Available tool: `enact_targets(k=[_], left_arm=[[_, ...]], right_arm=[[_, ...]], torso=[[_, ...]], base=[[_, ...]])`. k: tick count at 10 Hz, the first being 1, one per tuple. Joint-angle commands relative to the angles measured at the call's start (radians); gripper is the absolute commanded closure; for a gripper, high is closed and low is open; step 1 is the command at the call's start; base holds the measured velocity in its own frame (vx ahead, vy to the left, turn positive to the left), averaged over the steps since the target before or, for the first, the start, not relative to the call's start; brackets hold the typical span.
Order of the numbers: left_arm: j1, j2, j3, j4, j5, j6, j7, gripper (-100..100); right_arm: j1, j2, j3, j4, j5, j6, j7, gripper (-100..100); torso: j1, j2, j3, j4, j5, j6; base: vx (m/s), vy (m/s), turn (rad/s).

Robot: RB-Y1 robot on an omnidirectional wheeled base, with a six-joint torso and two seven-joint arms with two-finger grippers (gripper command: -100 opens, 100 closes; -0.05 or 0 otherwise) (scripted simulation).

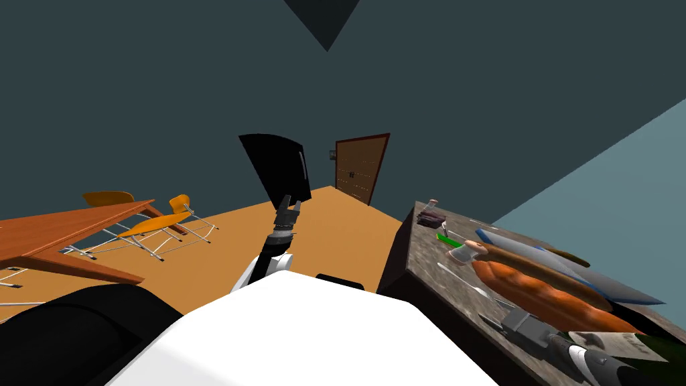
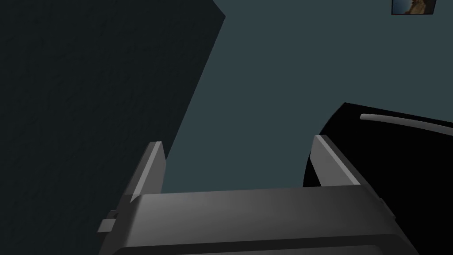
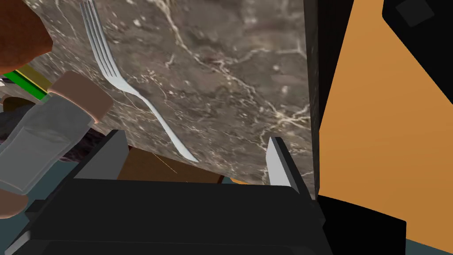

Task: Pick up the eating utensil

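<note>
A silver fork (image 3: 128, 88) lies flat on the dark marbled counter (image 3: 230, 79), its tines pointing back toward my right gripper (image 3: 194, 155). That gripper hangs open just above the counter, and the tip of the fork's handle lies beyond its two fingers without touching either. In the head view the fork (image 1: 462, 281) is a thin silver line near the counter's (image 1: 429, 268) front edge, just ahead of my right gripper (image 1: 499, 320). My left gripper (image 1: 288, 208) is raised in the middle, away from the counter, and stands open (image 2: 241, 164) with nothing in it.
Beside the fork lie a grey bottle with a brown cap (image 3: 53, 119), a green item (image 3: 26, 82) and long orange and brown things (image 1: 536, 291). The counter's edge drops to an orange floor (image 3: 380, 110). A wooden table (image 1: 60, 231), orange chairs (image 1: 157, 224) and a brown door (image 1: 362, 167) stand further off.
</note>
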Motion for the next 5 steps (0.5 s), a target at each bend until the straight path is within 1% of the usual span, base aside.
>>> enact_targets(k=[1, 4, 5], left_arm=[[0.0, 0.0, 0.0, 0.0, 0.0, 0.0, 0.0, 0], [0.0, 0.0, 0.0, 0.0, 0.0, 0.0, 0.0, 0], [0.0, 0.0, 0.0, 0.0, 0.0, 0.0, 0.0, 0]], right_arm=[[0.018, -0.032, 0.014, 0.035, 0.035, -0.023, 0.009, -100], [0.034, -0.071, 0.049, 0.094, 0.088, -0.059, 0.017, -100], [0.042, -0.084, 0.068, 0.12, 0.114, -0.078, 0.02, -100]], torso=[[0.0, 0.0, 0.0, 0.0, 0.0, 0.0], [0.001, 0.001, 0.0, 0.0, 0.0, 0.0], [0.0, 0.001, 0.001, 0.0, 0.0, 0.0]], base=[[0.136, -0.008, 0.174], [0.123, 0.006, 0.178], [0.134, -0.004, 0.2]])
